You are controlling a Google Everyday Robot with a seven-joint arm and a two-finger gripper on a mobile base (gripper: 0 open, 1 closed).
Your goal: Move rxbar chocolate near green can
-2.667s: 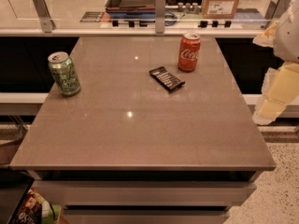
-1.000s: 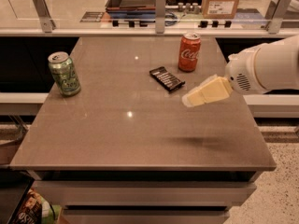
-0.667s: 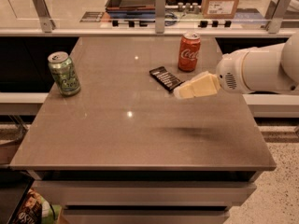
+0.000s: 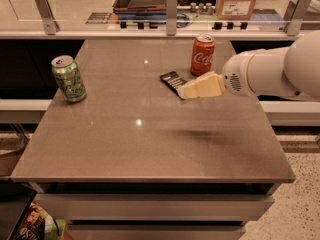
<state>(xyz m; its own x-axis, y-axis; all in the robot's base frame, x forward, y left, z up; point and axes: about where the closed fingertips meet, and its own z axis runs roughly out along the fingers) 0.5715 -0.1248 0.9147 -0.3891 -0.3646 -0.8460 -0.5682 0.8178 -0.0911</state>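
Note:
The rxbar chocolate [image 4: 172, 79] is a flat black wrapper bar lying on the brown table [image 4: 125, 144], right of centre toward the back. Its right end is hidden behind my gripper. My gripper [image 4: 186, 91] is cream-coloured, on a white arm coming in from the right, and hangs over the bar's near right end. The green can [image 4: 68, 78] stands upright near the table's left edge, far from the bar.
An orange-red Coca-Cola can [image 4: 202, 55] stands upright just behind the bar and the gripper. A glass rail with metal posts [image 4: 171, 6] runs behind the table. The floor drops off beyond the table's right edge [image 4: 280, 149].
My arm has swung in from the right side of the table and leftward; the gripper now sits over the bar's right end. The bar and both cans have not moved.

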